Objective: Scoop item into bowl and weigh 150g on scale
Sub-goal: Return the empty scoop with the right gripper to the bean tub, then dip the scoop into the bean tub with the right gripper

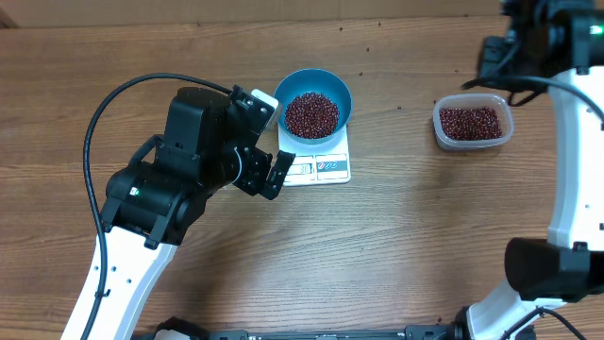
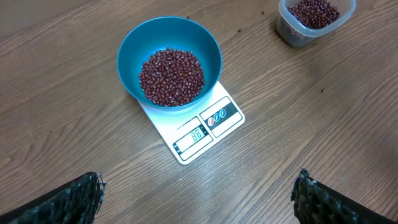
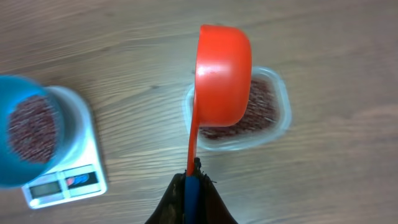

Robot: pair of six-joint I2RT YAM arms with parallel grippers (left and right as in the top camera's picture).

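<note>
While left gripper [image 2: 199, 202] gapes and right gripper [image 3: 191, 186] pinches a scoop [image 3: 224, 74], maroon beans [image 2: 171, 76] heap in bowl [image 2: 134, 43]

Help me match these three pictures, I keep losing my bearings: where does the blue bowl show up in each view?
Overhead: the blue bowl sits at upper centre.
Left wrist: the bowl is in the upper half, left of centre.
Right wrist: the bowl is at the left edge, blurred and partly cut off.
Shared landmark: the white scale lies under it in all three views.
</note>
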